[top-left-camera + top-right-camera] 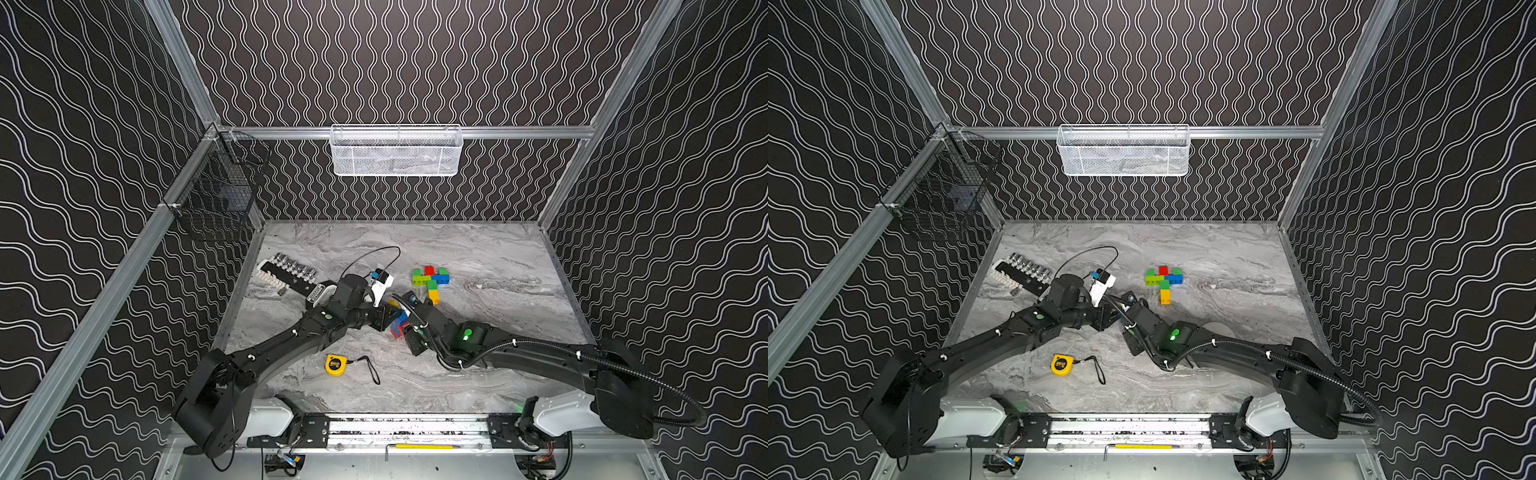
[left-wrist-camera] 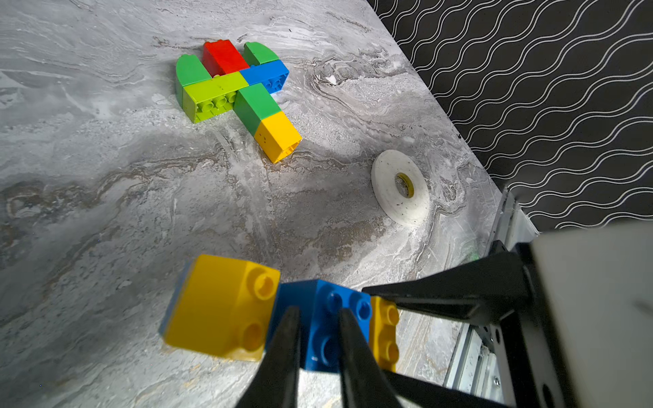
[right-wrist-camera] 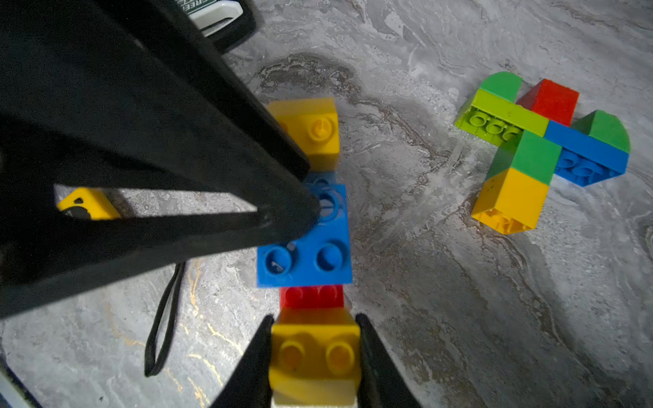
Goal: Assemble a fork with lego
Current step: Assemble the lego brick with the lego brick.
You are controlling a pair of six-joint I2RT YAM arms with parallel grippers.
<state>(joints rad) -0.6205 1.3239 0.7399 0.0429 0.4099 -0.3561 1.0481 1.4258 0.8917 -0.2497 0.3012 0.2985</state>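
Note:
A short row of joined lego hangs between my two grippers over the middle of the table: yellow brick (image 3: 311,130), blue brick (image 3: 307,247), red brick (image 3: 312,296), yellow end brick (image 3: 314,356). My left gripper (image 2: 319,318) is part open at the blue brick (image 2: 353,307). My right gripper (image 3: 314,353) is shut on the yellow end brick. In both top views the arms hide most of this row; only some yellow, blue and red (image 1: 398,326) show in the top left one. A built fork-like piece (image 1: 431,279) (image 1: 1163,281) (image 2: 233,92) (image 3: 540,148) of green, red, blue and yellow bricks lies flat behind them.
A yellow tape measure (image 1: 336,365) (image 1: 1062,365) with a black strap lies in front of the grippers. A socket rail (image 1: 286,272) sits at the back left. A white tape roll (image 2: 401,187) lies near the right wall. White (image 1: 397,151) and black (image 1: 216,195) baskets hang on the walls.

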